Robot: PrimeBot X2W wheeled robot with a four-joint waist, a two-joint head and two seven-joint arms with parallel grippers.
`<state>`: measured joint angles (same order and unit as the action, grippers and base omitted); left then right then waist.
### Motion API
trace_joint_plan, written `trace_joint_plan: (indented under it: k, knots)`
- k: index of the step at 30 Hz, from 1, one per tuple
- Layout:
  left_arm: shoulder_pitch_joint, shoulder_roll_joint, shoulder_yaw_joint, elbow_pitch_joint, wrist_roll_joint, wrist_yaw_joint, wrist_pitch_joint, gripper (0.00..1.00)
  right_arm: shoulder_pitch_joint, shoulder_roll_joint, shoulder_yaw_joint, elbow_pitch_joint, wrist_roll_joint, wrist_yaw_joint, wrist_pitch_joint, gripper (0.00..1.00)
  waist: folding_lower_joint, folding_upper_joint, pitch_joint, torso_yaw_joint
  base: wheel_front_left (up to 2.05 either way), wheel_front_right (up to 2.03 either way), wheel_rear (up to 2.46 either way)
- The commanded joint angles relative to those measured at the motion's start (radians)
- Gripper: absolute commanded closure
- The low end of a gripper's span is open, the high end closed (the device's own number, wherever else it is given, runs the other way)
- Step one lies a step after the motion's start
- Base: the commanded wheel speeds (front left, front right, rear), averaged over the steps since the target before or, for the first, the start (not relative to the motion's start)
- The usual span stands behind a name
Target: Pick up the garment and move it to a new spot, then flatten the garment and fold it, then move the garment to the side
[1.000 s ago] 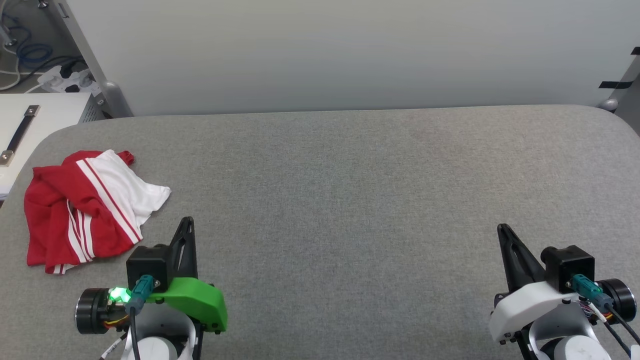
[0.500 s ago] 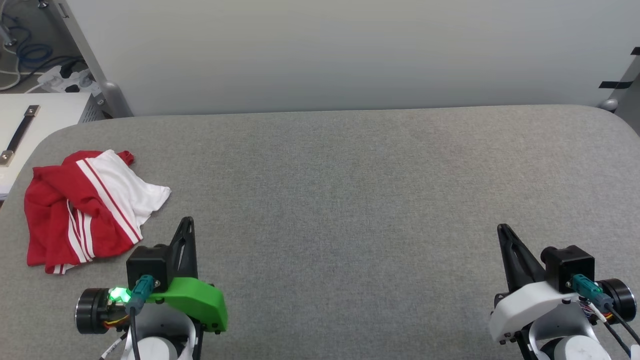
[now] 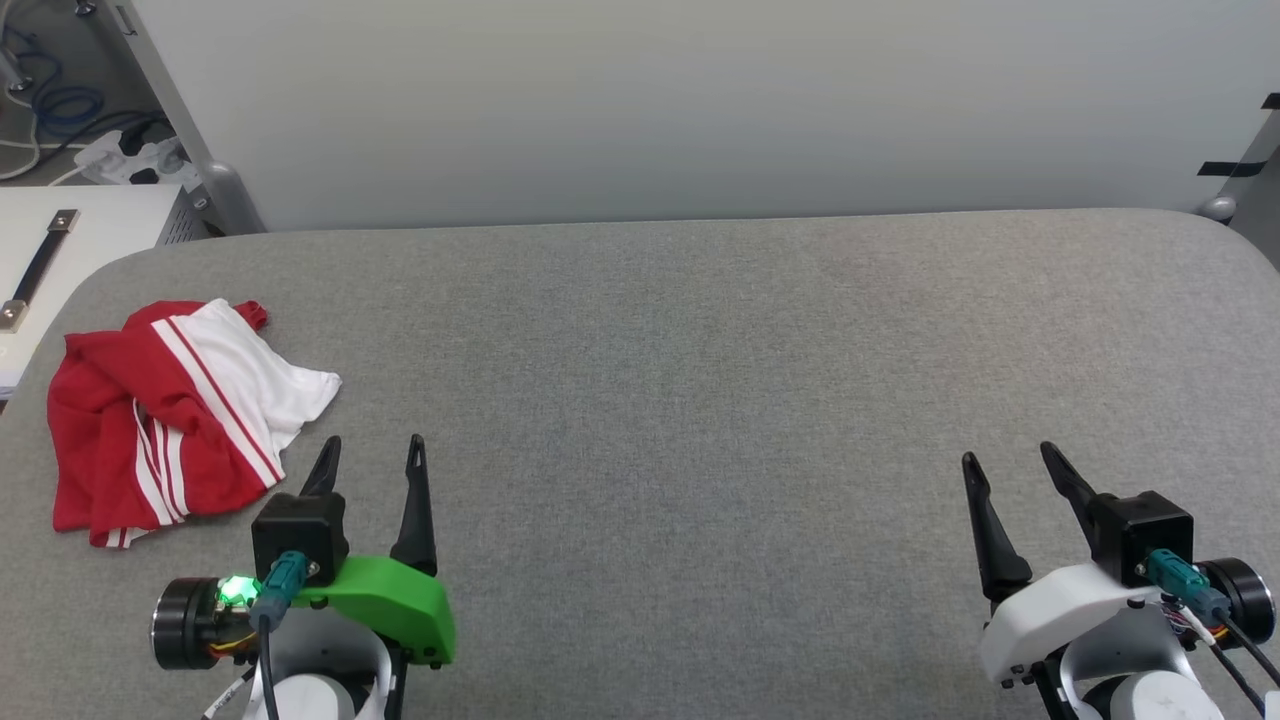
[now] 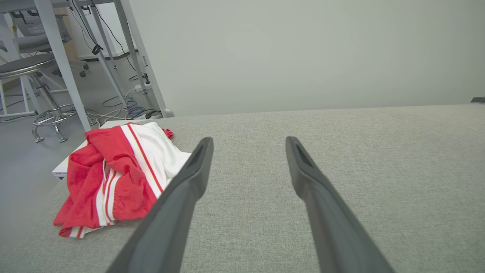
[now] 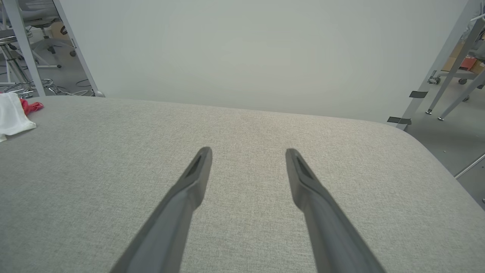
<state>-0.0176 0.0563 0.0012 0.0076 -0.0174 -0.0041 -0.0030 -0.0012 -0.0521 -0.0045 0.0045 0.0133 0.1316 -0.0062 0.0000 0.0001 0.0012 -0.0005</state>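
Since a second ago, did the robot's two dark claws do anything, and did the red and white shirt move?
Both opened: the left gripper and the right gripper had their long dark fingers together, and now they stand spread apart. Nothing was grasped. The crumpled red and white jersey garment stayed put on the grey fabric table, and the arms did not shift.

The counter (image 3: 720,380) is stretching wide across the head view, grey woven fabric covering it from edge to edge and its far corners rounding off. The garment (image 3: 170,420) is lying crumpled on its left end (red folds, a white red-striped sleeve facing up), sitting near the left edge.
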Motion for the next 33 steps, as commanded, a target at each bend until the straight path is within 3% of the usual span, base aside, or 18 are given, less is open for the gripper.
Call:
trace_joint_plan:
  k: [1, 33]
  knots:
    - [0.001, 0.000, -0.003, 0.005, -0.006, -0.001, -0.012, 0.00, 0.001, 0.000, -0.004, 0.002, 0.008, 0.000, -0.012, 0.00, 0.0000, -0.0001, 0.000, 0.000, 0.00, 0.00, 0.00]
    - [0.000, -0.002, -0.024, 0.041, -0.061, -0.021, -0.078, 0.00, 0.002, 0.001, -0.033, -0.033, 0.065, 0.000, -0.078, 0.00, 0.0000, -0.0001, 0.007, 0.000, 0.00, 0.00, 0.00]
